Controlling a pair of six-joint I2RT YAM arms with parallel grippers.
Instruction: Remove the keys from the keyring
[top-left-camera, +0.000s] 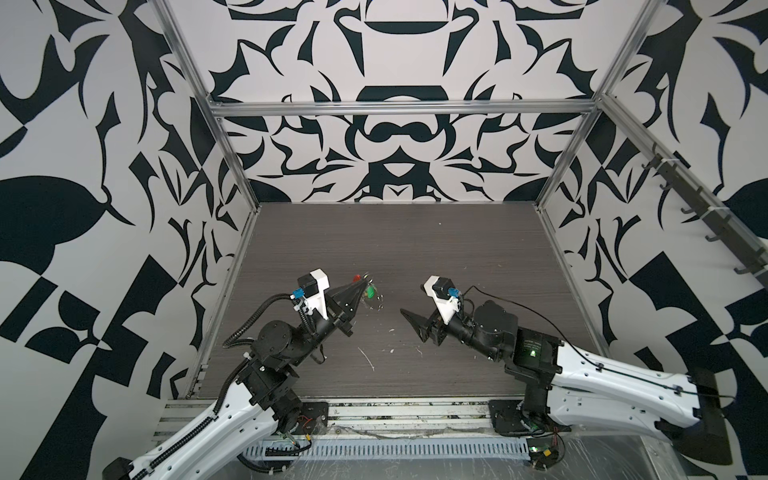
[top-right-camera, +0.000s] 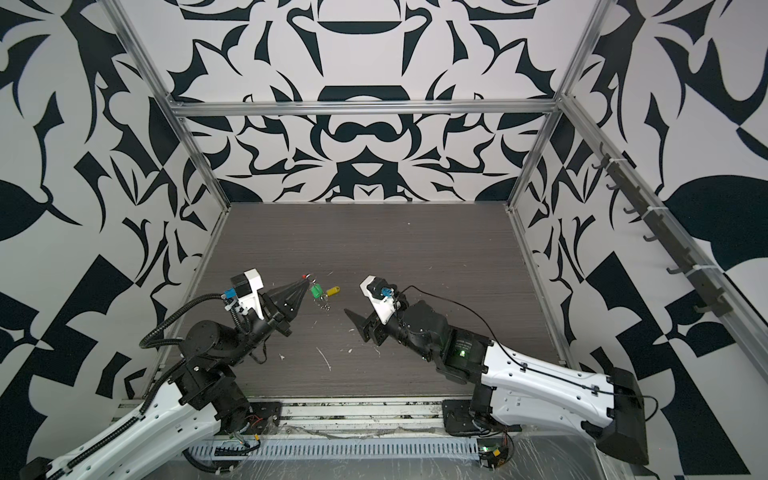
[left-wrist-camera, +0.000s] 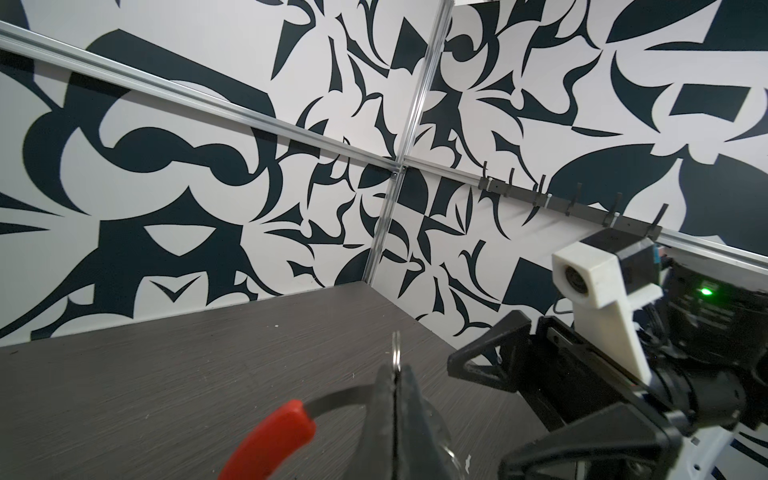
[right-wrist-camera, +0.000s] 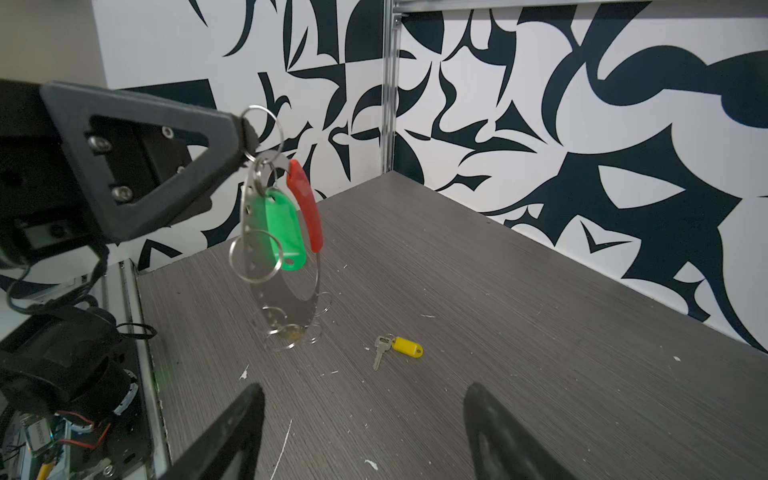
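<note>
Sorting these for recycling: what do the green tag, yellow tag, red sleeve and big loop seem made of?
Green tag: plastic, probably; bright even colour, moulded shape. Yellow tag: smooth opaque plastic, evenly coloured. Red sleeve: plastic or rubber, uniform red with a soft sheen; unclear which. Big loop: thin polished metal, grey and reflective.

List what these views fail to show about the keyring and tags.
- Right wrist view: the small rings hanging by the green tag are blurred, so which one carries it is unclear.
- Left wrist view: the fingers of the left hand hide the green tag; the lower edge cuts the red sleeve of the keyring.
- Both top views: keyring wire too thin to trace.
</note>
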